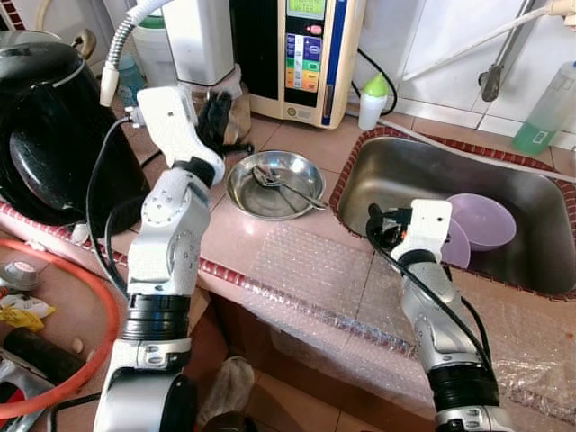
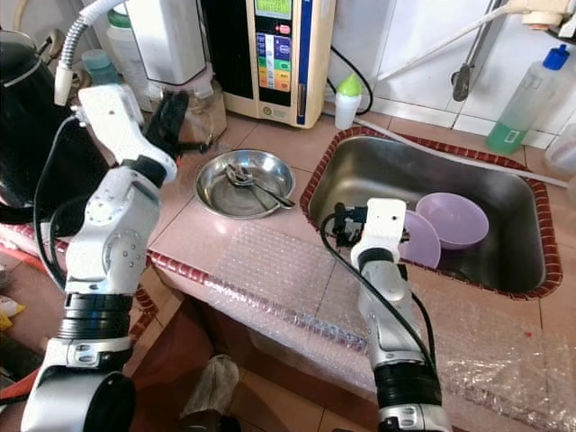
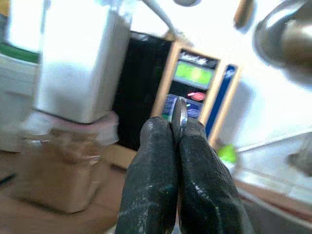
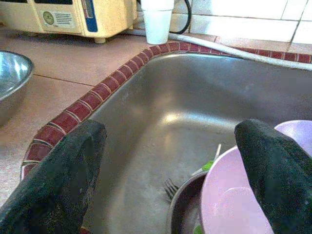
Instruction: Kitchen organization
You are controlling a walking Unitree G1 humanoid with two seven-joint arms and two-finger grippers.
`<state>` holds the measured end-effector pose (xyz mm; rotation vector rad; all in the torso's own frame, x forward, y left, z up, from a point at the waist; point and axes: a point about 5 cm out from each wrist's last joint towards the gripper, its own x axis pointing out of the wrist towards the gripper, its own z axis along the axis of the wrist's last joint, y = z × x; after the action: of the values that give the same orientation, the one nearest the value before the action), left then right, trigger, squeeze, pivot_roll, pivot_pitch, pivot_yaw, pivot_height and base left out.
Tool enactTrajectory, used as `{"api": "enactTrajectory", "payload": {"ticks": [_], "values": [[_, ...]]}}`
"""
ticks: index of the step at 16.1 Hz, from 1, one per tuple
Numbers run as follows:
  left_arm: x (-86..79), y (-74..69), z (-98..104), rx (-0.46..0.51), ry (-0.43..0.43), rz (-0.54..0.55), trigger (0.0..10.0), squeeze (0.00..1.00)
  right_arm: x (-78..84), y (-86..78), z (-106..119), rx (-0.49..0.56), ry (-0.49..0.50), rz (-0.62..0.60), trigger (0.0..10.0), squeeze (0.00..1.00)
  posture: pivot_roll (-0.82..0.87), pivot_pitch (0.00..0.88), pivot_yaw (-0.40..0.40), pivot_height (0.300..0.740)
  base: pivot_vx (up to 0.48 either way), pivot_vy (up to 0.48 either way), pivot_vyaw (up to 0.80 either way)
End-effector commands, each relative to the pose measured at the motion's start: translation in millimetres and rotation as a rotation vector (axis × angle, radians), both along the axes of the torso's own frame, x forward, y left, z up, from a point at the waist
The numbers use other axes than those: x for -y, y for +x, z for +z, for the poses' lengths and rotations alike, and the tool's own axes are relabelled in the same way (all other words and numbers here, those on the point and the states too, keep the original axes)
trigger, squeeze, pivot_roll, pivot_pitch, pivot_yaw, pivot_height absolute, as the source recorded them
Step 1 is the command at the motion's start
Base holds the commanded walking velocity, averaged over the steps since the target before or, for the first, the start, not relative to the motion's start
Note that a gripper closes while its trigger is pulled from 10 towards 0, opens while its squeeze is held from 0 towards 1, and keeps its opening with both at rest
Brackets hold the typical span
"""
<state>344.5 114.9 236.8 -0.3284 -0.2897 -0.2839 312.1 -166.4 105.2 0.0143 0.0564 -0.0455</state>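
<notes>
**Desk:** What is in the frame, starting with the item in hand?

**Operator:** A thin, flat piece of silver metal cutlery (image 3: 180,113), likely a spoon handle seen edge-on, though I cannot tell which utensil it is. My left end effector (image 3: 176,141) has its two black fingers pressed tight on it, raised above the terracotta-tiled table (image 1: 297,139), just in front of the white filter canister (image 1: 200,36) and beside the cream water ionizer with the coloured panel (image 1: 304,54).

**Desk:** And below that?

**Operator:** The round stainless steel bowl (image 1: 261,193) sits on the table with a metal spoon (image 1: 270,176) lying in it. I judge cutlery is being sorted either out of or into that bowl; one piece is lifted, at least one remains.

**Desk:** The other arm?

**Operator:** My right end effector (image 4: 170,161) hangs at the near-left edge of the stainless steel sink (image 1: 400,175), fingers spread wide, holding nothing. Just ahead of it are two lilac plastic bowls (image 1: 481,220), a steel pot, and a fork (image 4: 170,187) in the basin.

**Desk:** Progress?

**Operator:** Early to middling, by my reading. The sink ware is unsorted, the bubble wrap sheet (image 1: 315,270) draped over the table edge is untouched, and the held piece has yet to be placed.
</notes>
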Motion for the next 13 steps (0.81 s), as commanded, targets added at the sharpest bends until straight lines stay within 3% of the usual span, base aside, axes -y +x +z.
{"api": "enactTrajectory", "payload": {"ticks": [1,3,5,7,10,13], "values": [[7.3,-3.0,14,0.059,-0.013,-0.062,0.0,0.0,-2.7,4.5,10,0.043,0.011,0.031,10.0,0.0,-0.04,0.0,0.052,0.74,0.0,0.0,0.0],[17.0,-3.1,21,0.071,-0.078,-0.141,0.0,0.0,-3.5,8.8,21,0.093,-0.012,0.117,10.0,0.0,-0.04,0.0,0.055,0.74,0.0,0.0,0.0],[24.2,-2.1,22,0.08,-0.048,-0.17,0.0,0.0,-5.3,10.6,27,0.123,-0.059,0.182,10.0,0.0,-0.04,0.0,0.058,0.74,0.0,0.0,0.0],[38.5,1.3,16,0.049,-0.026,-0.239,0.0,0.0,-10.2,12.8,38,0.182,-0.253,0.32,10.0,0.0,-0.05,0.0,0.067,0.74,0.0,0.0,0.0],[51.2,1.8,7,0.018,-0.004,-0.291,0.0,0.0,-13.6,10.8,43,0.215,-0.388,0.481,10.0,0.0,-0.05,0.0,0.067,0.74,0.0,0.0,0.0],[62.7,0.2,-1,-0.003,0.007,-0.331,0.0,0.0,-15.4,12.9,50,0.258,-0.471,0.537,10.0,0.0,-0.06,0.0,0.067,0.74,0.0,0.0,0.0]]}}
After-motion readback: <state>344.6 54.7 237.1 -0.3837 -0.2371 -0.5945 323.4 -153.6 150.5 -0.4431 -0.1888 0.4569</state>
